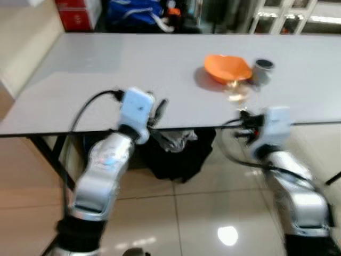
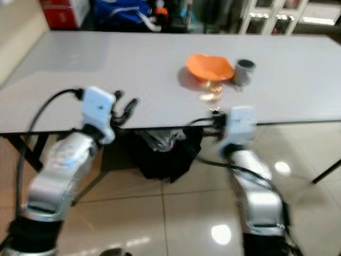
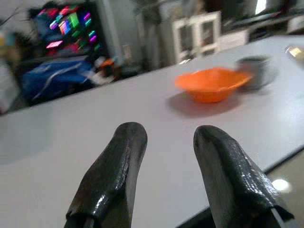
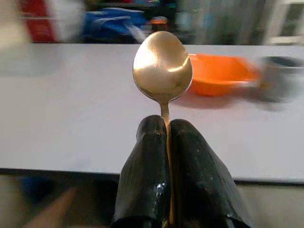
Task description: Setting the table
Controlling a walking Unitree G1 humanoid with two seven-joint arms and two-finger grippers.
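The right gripper (image 4: 167,137) is clenched on the thin handle of a gold spoon (image 4: 163,66), its two black fingers (image 4: 199,175) pressed together with the handle pinched in the seam between them. The spoon's bowl stands out past the fingertips, its hollow toward the wrist camera. In the head views this gripper sits at the tabletop's near edge, toward the right end, and the spoon reaches in over the grey table (image 1: 133,64).

The left gripper (image 3: 164,142) is released: its two black fingers (image 3: 116,166) stand apart with bare table surface visible between them, and nothing is held. In the head views it is at the near edge as well, left of the middle, well apart from the right gripper.

Farther in on the tabletop, toward the right end, an orange bowl (image 1: 227,68) stands upright; whether anything lies in it cannot be told through the blur. Just beside it, on the side nearer the table's right end, stands a small dark grey cup (image 1: 262,71), whose contents cannot be made out either. The spoon's bowl lies between the right gripper and the orange bowl, near it.

Under the table's near edge hangs a black bag (image 1: 178,152).
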